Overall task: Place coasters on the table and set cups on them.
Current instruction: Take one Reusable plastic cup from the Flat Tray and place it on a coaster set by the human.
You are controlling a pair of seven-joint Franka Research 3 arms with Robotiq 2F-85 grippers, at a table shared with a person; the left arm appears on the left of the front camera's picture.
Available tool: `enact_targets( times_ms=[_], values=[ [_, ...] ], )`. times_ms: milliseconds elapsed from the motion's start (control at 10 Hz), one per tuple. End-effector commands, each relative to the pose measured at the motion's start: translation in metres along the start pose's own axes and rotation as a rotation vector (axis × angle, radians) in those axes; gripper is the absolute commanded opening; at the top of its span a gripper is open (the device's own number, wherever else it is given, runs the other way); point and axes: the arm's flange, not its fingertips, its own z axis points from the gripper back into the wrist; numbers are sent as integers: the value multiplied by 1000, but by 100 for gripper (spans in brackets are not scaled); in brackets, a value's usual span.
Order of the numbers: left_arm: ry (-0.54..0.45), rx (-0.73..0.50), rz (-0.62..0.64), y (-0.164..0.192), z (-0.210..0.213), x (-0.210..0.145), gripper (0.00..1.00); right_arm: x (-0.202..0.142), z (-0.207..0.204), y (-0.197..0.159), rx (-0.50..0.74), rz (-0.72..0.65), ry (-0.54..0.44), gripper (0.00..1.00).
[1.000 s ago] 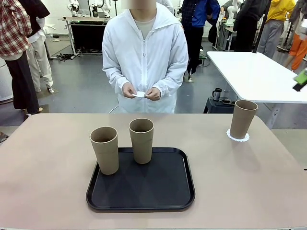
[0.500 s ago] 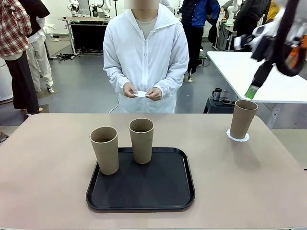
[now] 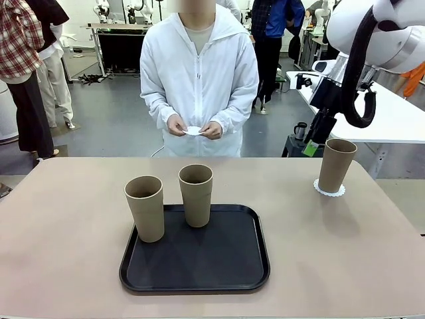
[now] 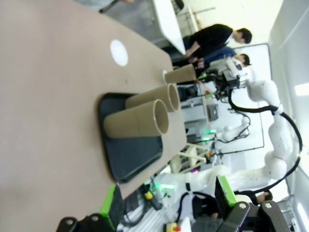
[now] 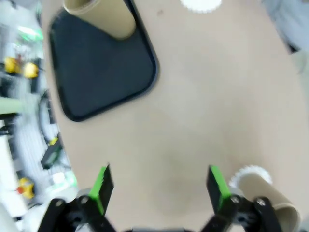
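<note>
I find one cup [image 3: 337, 165] seated on its coaster [image 3: 329, 189] at the table's [image 3: 66, 219] far right. Two cups [image 3: 196, 195] wait at the tray [image 3: 199, 266], and another coaster [image 4: 119, 52] lies bare, so I judge two sets outstanding. The right gripper [image 5: 159, 186] hangs near the placed cup, jaws apart and empty. The left gripper [image 4: 167, 199] is likewise spread.

Black rounded-square tray [image 3: 226, 262] in the near middle, white side table [image 3: 398, 126] at far right

A lab hall: bare grey floor [image 3: 113, 126], cable tangle [image 3: 88, 78] at eleven o'clock, white worktable [image 3: 398, 121] at two o'clock.
</note>
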Motion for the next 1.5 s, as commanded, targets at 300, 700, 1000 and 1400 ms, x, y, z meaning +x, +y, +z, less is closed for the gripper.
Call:
enact_targets(
  times_ms=[300, 700, 1000, 1400],
  values=[
    [-8, -16, -12, 0, 1, 0, 100, 4, 3, 1, -25, 3, 37, 100],
    [-8, -16, -12, 0, 1, 0, 100, 2, 3, 0, -14, 13, 21, 100],
    [-8, -16, -12, 0, 1, 0, 100, 16, -44, 3, -132, 195, -180, 100],
    [-8, -16, -12, 0, 1, 0, 100, 20, -104, 15, -147, 345, -467, 100]
  ],
)
